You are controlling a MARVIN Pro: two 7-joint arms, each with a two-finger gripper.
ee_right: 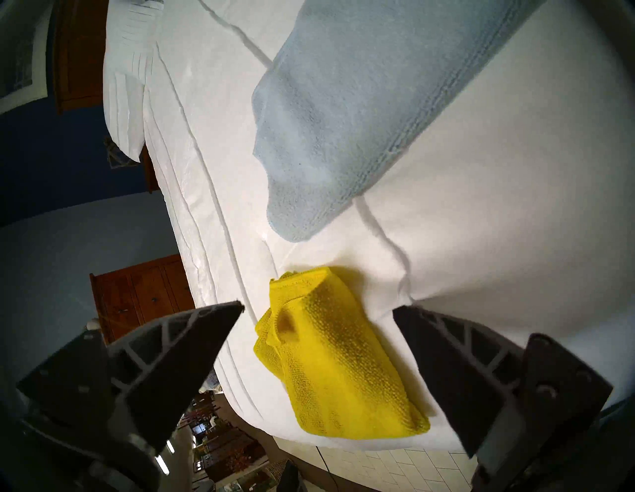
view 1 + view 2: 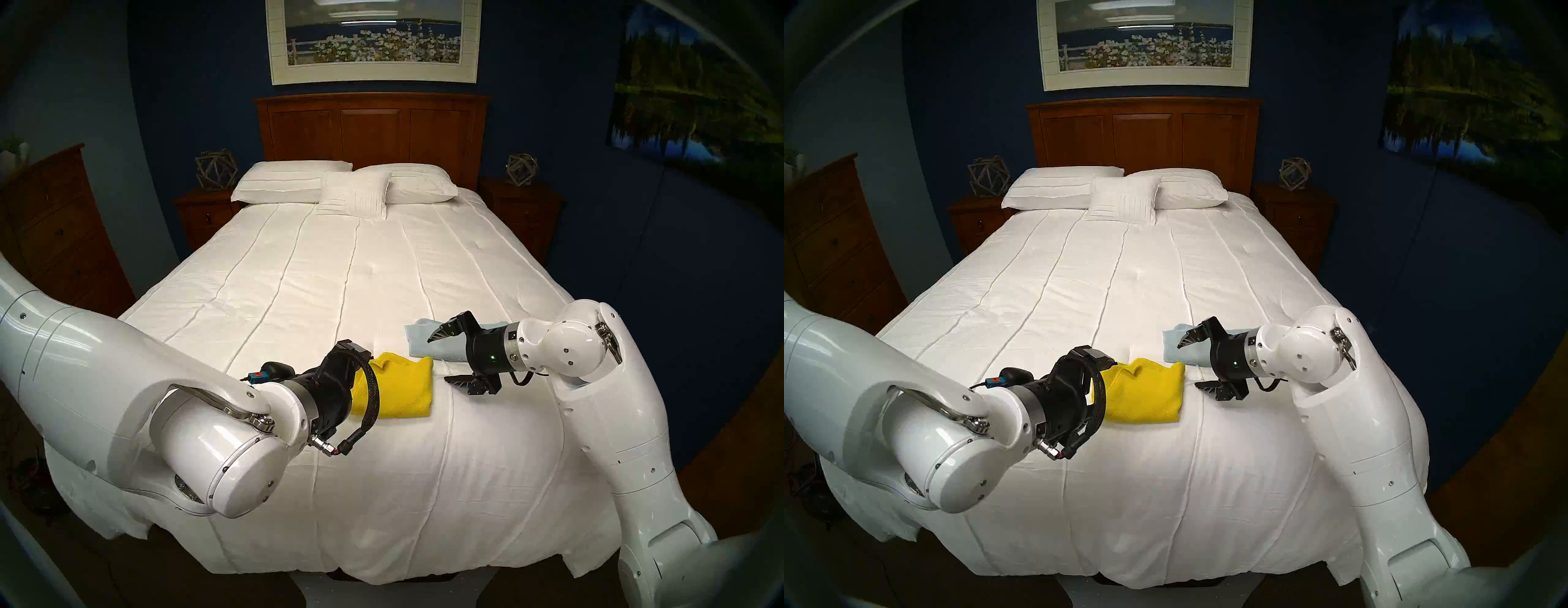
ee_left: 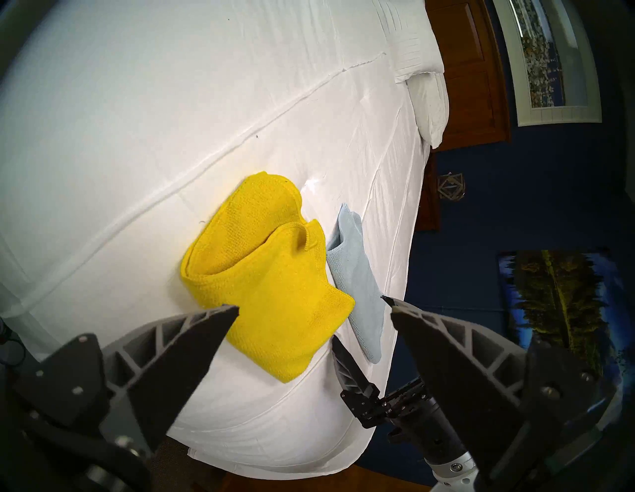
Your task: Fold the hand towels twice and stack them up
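Folding looks finished on both cloths, as far as the views show; the bright yellow microfibre hand towel (image 2: pixel 401 388) lies as a compact, layered rectangle near the foot of the white quilted bedspread (image 2: pixel 297 271), though its far edge gapes open in a loose loop in the left wrist view (image 3: pixel 261 247), so the second fold is untidy rather than flat; the pale light-blue microfibre hand towel (image 2: pixel 428 344) lies just beyond it and to its right, also doubled over, its stacked hems showing along one side in the right wrist view (image 1: pixel 343 120). The two towels sit close together, corners nearly meeting, but neither rests on the other; stacking, by my judgement, is the step left.

The right gripper (image 2: pixel 441 356) hangs above the bedspread between the two towels with its jaws spread wide and nothing between them; one finger is over the blue towel, the other beside the yellow one. The left gripper (image 3: pixel 314 305) hovers at the left side of the yellow towel, its jaws likewise apart and empty in its own wrist view; the head views hide its fingers behind the wrist.

Whichever towel is lifted, the yellow one's slack loop may spring open if it is pinched by a single layer.
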